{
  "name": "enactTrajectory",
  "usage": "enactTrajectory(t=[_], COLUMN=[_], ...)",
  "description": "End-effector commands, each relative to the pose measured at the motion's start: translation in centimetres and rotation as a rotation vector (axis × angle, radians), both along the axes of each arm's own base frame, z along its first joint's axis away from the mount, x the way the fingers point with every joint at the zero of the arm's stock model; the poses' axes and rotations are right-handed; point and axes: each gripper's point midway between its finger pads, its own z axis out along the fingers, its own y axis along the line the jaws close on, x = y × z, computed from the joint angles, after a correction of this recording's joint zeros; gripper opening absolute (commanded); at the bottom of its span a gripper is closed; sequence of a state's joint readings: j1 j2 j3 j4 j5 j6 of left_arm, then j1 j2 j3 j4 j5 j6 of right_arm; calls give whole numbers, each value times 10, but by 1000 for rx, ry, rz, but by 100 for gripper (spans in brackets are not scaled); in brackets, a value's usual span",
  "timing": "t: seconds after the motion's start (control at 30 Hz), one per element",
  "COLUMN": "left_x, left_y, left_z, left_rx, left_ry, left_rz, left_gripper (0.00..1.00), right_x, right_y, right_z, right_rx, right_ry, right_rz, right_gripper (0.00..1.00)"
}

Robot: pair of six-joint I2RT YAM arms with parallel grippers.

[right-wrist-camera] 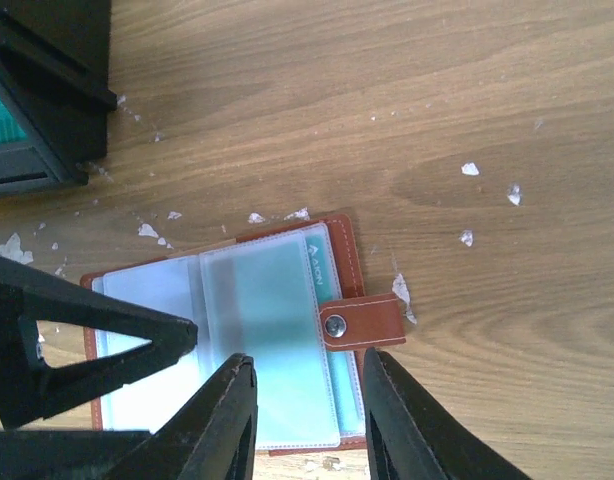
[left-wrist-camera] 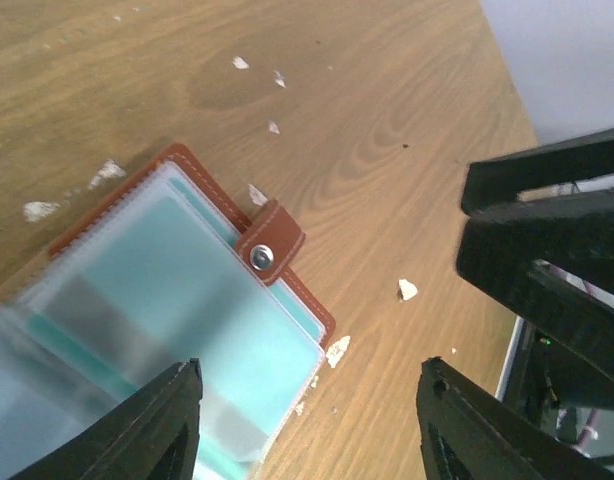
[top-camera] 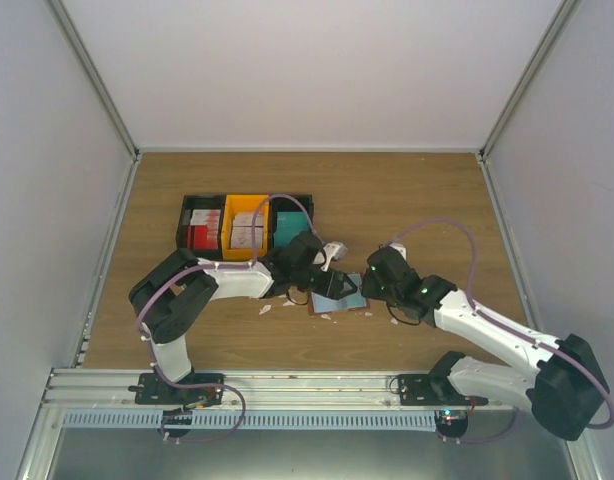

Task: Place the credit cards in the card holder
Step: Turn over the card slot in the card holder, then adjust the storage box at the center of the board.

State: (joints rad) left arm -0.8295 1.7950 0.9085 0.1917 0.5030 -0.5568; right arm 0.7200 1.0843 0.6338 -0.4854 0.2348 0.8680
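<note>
The reddish-brown card holder [top-camera: 339, 297] lies open on the table, its clear sleeves facing up. A teal credit card [right-wrist-camera: 272, 330] sits inside a sleeve, and a second teal card edge [right-wrist-camera: 318, 268] shows behind it. The snap tab [right-wrist-camera: 362, 322] points right. My right gripper [right-wrist-camera: 307, 365] is open and empty, hovering over the holder's right page. My left gripper [left-wrist-camera: 309, 372] is open and empty, straddling the holder's corner [left-wrist-camera: 322, 330]; its finger [right-wrist-camera: 97, 340] shows over the left page. More cards stand in the bins: red [top-camera: 201, 236], white-pinkish [top-camera: 247, 232], teal [top-camera: 287, 222].
A row of black and orange bins [top-camera: 245, 200] stands behind and to the left of the holder; its black corner [right-wrist-camera: 47, 80] shows in the right wrist view. Small white scraps [left-wrist-camera: 408, 289] litter the wood. The right arm [left-wrist-camera: 557, 260] is close beside my left gripper.
</note>
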Motion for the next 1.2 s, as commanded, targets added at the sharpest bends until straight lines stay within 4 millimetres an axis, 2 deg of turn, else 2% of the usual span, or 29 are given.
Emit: enactTrajectory(t=[0.0, 0.13, 0.27, 0.4, 0.53, 0.67, 0.83, 1.03, 1.17], left_x=[20, 49, 80, 102, 109, 119, 138, 152, 157], left_y=[10, 47, 107, 182, 253, 298, 321, 318, 303], left_z=[23, 51, 70, 72, 68, 67, 45, 20, 15], left_rx=[95, 224, 339, 432, 477, 482, 525, 572, 530], left_ry=[-158, -301, -347, -294, -235, -211, -117, -65, -61], left_rz=[31, 162, 360, 610, 816, 925, 999, 985, 907], left_gripper=[64, 75, 76, 75, 75, 78, 88, 95, 95], right_x=[4, 7, 12, 16, 20, 27, 31, 39, 55], right_y=[-4, 21, 43, 70, 97, 110, 118, 129, 129], right_z=[10, 20, 21, 17, 9, -4, -21, -32, -42], right_rx=[2, 61, 95, 140, 172, 153, 154, 137, 83], right_ry=[-39, -65, -71, -61, -35, -3, 32, 61, 76], right_rz=[6, 133, 228, 331, 427, 455, 464, 489, 462], right_gripper=[35, 38, 39, 40, 43, 44, 46, 47, 47])
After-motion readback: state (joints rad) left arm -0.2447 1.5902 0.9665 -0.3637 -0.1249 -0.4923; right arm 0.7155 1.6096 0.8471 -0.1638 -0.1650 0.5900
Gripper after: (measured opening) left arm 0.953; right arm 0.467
